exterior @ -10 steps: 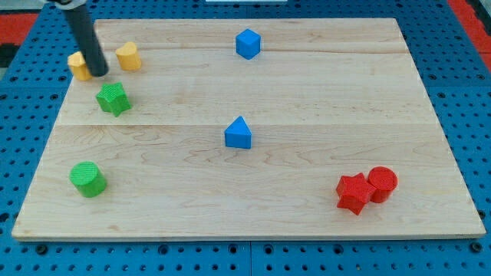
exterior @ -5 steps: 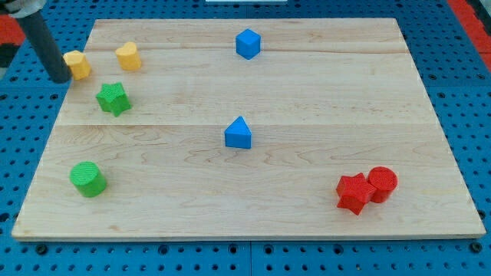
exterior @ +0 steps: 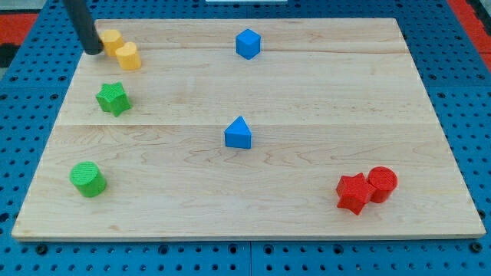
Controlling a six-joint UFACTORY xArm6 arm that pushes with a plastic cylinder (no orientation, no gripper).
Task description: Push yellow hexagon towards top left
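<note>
The yellow hexagon lies near the board's top left corner. It touches a second yellow block, which sits just below and right of it. My tip rests against the hexagon's left side, at the board's left edge. The dark rod rises from it to the view's top.
A green star lies below the yellow blocks and a green cylinder at the lower left. A blue cube is at the top middle and a blue triangle at the centre. A red star touches a red cylinder at the lower right.
My tip went left off the board, then came back up and to the right. The yellow hexagon moved up and right, and now touches the second yellow block.
</note>
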